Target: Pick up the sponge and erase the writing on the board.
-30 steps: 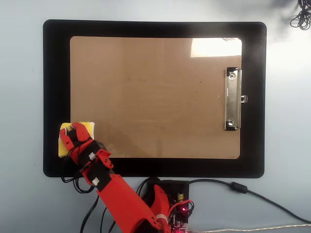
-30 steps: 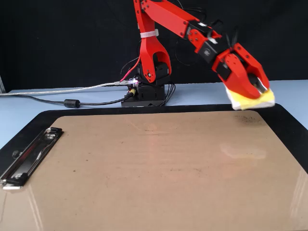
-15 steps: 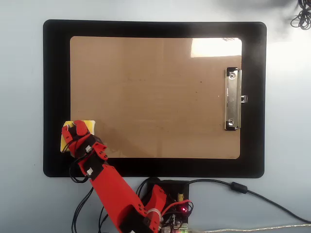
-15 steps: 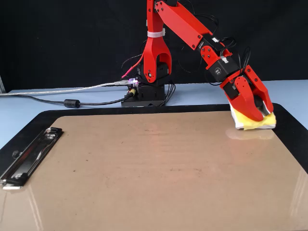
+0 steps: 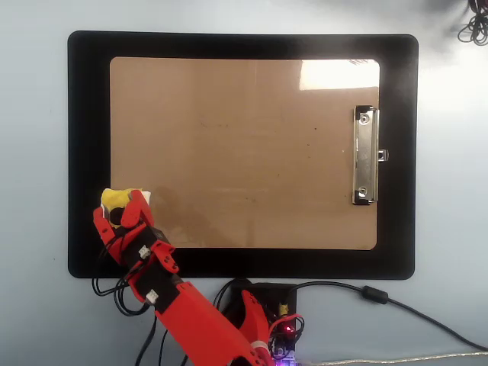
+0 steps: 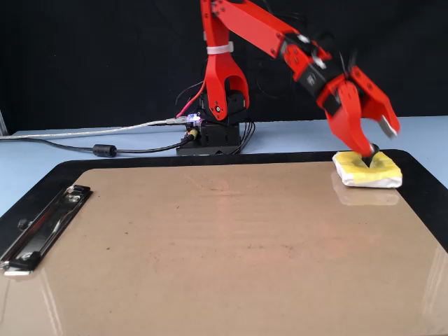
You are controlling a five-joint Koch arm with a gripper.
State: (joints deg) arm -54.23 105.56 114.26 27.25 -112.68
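The yellow sponge (image 5: 114,197) with its white edge lies on the tan board (image 5: 244,152) at its lower left corner in the overhead view. In the fixed view the sponge (image 6: 367,171) is at the far right of the board (image 6: 210,245). My red gripper (image 5: 120,207) hangs right over the sponge. Its jaws stand apart, with the black knob (image 5: 116,217) between them. In the fixed view the gripper (image 6: 381,145) has one fingertip (image 6: 367,158) down on the sponge's middle and the other raised. No writing shows on the board, only faint specks.
The board lies on a larger black mat (image 5: 88,152). Its silver clip (image 5: 365,155) is on the right in the overhead view and is at the near left in the fixed view (image 6: 42,224). The arm's base (image 6: 213,129) and cables (image 6: 105,149) sit behind the mat.
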